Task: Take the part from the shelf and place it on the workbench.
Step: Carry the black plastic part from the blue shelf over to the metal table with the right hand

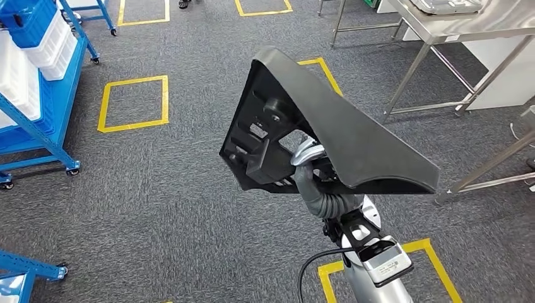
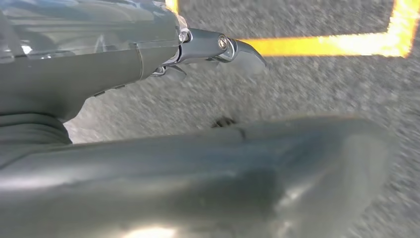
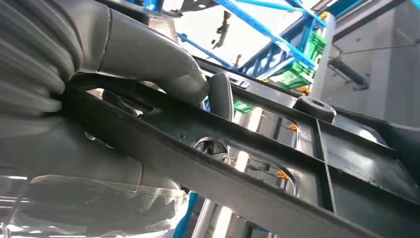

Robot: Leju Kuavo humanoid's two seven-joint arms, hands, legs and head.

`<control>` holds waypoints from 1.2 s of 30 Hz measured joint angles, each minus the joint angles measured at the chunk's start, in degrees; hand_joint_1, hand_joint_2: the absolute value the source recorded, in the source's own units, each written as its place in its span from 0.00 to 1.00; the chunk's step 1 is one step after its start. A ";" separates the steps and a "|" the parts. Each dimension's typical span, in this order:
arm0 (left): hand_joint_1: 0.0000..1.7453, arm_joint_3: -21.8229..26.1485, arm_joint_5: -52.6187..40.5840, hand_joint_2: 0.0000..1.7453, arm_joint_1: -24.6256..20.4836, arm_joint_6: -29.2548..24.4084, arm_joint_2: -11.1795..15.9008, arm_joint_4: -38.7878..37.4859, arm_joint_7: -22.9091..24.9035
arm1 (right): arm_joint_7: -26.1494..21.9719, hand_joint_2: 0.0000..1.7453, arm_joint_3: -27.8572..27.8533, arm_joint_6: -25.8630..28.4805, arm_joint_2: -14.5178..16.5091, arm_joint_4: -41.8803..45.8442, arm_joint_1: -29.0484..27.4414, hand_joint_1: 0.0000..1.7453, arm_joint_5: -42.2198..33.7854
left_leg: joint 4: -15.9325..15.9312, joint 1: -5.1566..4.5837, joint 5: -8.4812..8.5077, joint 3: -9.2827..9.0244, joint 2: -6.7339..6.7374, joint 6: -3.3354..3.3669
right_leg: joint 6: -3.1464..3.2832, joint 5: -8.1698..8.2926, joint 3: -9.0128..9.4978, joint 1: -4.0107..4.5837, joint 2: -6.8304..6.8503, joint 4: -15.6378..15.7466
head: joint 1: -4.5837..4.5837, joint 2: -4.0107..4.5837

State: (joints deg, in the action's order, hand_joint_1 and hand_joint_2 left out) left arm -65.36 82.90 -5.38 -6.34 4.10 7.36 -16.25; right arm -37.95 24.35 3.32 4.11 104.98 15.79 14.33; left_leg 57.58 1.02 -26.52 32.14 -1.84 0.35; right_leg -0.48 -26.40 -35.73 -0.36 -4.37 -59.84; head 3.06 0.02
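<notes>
One black part (image 1: 353, 136) in right hand (image 1: 307, 165); two steel workbenches (image 1: 441, 28) beyond.

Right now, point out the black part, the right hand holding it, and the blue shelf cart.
black part (image 1: 353, 136), head view, on its smooth curved outer shell.
right hand (image 1: 307, 165), head view, on the fingers gripping the part's ribbed underside.
blue shelf cart (image 1: 47, 120), head view, on its lower frame.

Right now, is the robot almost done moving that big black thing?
About halfway. Done: the black part is off the blue shelf. In hand: the right hand grips it above the carpet. Left: carrying it to the metal workbench and setting it down.
</notes>
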 joint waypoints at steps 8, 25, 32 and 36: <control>0.00 -1.21 0.00 0.00 -0.01 -1.83 1.01 -0.08 2.93 | 0.22 1.00 -0.07 0.00 -0.52 0.61 -1.14 1.00 0.64 | -0.16 -0.76 -0.28 -0.31 4.87 0.72 | 0.11 -1.82 -2.75 0.17 5.35 -6.50 | 0.00 0.00; 0.00 -1.39 0.02 0.00 0.16 -3.68 1.86 -0.14 6.66 | 1.19 1.00 -0.80 0.24 -0.84 0.23 -1.03 1.00 1.14 | 2.63 -0.03 -0.72 0.98 -0.47 -1.72 | 1.89 0.67 1.90 0.52 -0.33 1.87 | 0.02 0.00; 0.00 -1.35 0.02 0.00 0.02 -4.97 1.81 -0.15 7.03 | 0.64 1.00 -1.22 -0.51 -0.90 -1.70 0.21 1.00 0.07 | -0.28 -0.14 0.17 -0.08 1.13 0.56 | -0.05 -2.52 -1.50 0.31 2.22 -3.91 | 0.00 0.00; 0.00 -1.34 0.02 0.00 0.42 -5.77 1.81 -0.16 6.59 | 0.77 1.00 -1.25 -0.52 -0.90 -2.97 0.67 1.00 -0.01 | -0.28 -0.42 -0.01 -0.05 3.57 0.81 | -0.41 -6.25 -6.96 -0.02 3.88 -15.00 | 0.00 0.00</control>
State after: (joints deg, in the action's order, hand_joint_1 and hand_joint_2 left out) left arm -66.70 82.93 -4.96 -12.11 5.92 7.20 -9.66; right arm -37.18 23.10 2.80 3.21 102.01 16.45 14.32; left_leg 57.30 0.59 -26.52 32.09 1.73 1.16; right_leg -0.89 -32.65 -42.69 -0.38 -0.49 -74.84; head 3.06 0.02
